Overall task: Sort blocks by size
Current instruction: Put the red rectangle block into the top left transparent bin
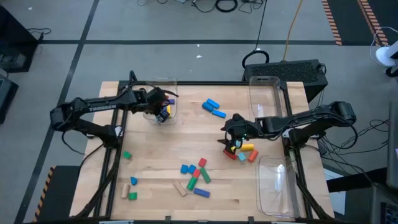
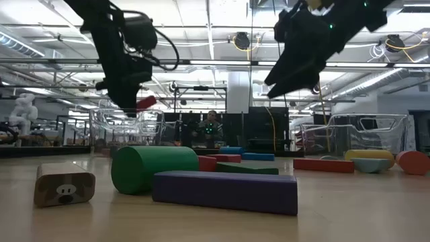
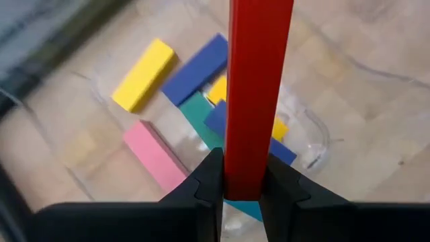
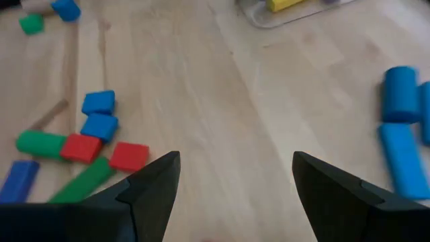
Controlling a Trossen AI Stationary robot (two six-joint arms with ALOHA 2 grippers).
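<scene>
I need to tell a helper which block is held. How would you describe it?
Find the clear bin at the table's far left. Above it hangs the left end effector, clamping a long red bar, the only block off the table.

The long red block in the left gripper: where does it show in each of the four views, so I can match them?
High view: hidden under the left gripper, above the clear bin at the table's far left.
Low view: a red tip below the left gripper.
Left wrist view: long red block upright between the fingers, over the bin's blocks.
Right wrist view: not in it.
Shared landmark: the clear bin.
</scene>
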